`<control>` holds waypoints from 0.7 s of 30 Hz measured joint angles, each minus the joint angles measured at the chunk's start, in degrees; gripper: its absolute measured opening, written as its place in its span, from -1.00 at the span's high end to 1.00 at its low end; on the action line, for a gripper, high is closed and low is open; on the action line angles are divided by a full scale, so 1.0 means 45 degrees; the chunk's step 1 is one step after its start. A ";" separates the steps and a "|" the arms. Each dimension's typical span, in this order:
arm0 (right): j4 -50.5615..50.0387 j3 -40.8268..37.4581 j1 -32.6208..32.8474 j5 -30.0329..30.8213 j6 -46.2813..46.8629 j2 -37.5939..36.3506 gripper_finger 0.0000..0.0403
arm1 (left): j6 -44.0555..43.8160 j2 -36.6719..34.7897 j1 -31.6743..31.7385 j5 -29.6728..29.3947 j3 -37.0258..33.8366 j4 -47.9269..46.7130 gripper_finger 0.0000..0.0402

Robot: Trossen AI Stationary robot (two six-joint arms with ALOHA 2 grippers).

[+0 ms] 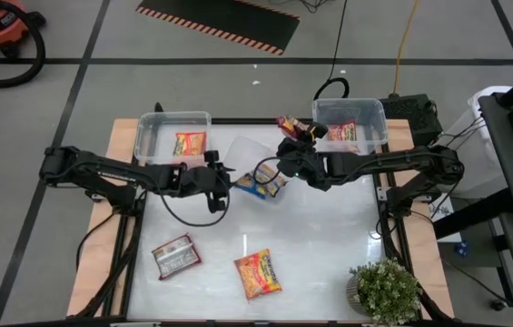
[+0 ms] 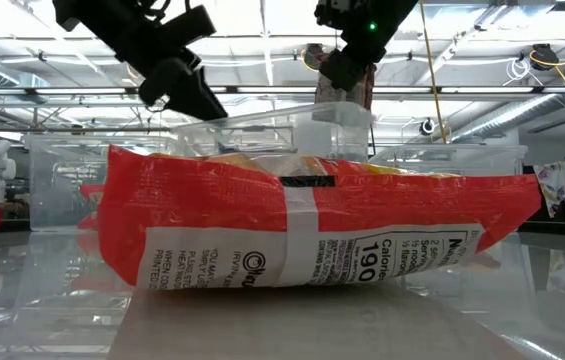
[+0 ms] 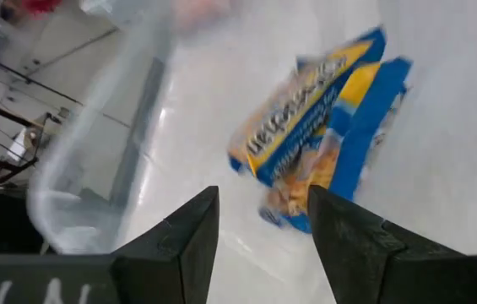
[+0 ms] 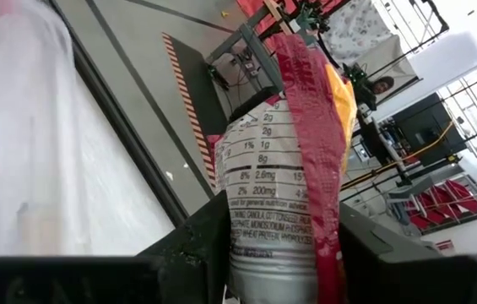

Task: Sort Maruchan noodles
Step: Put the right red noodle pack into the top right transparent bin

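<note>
My right gripper [image 1: 298, 138] is shut on a red noodle packet [image 1: 289, 124], held in the air between the middle clear bin [image 1: 245, 153] and the far-right bin [image 1: 351, 123]. My left gripper [image 3: 263, 232] stands open just short of two overlapping blue-yellow packets [image 3: 331, 139], which lie in the middle bin. Nothing is between its fingers. An orange packet [image 1: 190, 143] lies in the far-left bin [image 1: 172, 134]. A red one [image 1: 342, 134] lies in the far-right bin. A silver-red packet [image 1: 176, 256] and an orange packet [image 1: 258, 272] lie flat near the front. My right gripper pinches the red packet's near end [image 4: 276, 241] between its two fingers. The packet's printed back faces the wrist camera. The fingers come about level from the table's right. The packet sticks out past the fingertips toward the far edge, lifted clear of table and bins.
A potted plant [image 1: 385, 291] stands at the near right corner. The white tabletop [image 1: 329, 245] between the loose packets and the plant is bare. Cables and a dark box [image 1: 415, 109] sit behind the far-right bin.
</note>
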 joint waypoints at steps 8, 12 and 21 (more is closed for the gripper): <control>-0.0066 0.0000 -0.0061 -0.0029 0.0011 0.0000 0.35 | 0.0283 -0.0148 0.0017 -0.0020 0.0010 0.0282 0.07; -0.0362 0.0000 -0.0061 -0.0038 -0.0039 0.0000 0.35 | 0.0431 -0.0148 -0.0081 -0.0011 0.0539 -0.0922 0.07; -0.0566 0.0000 -0.0051 0.0835 -0.0284 0.0000 0.35 | -0.0272 -0.0148 -0.0217 -0.0237 0.1632 -0.3337 0.07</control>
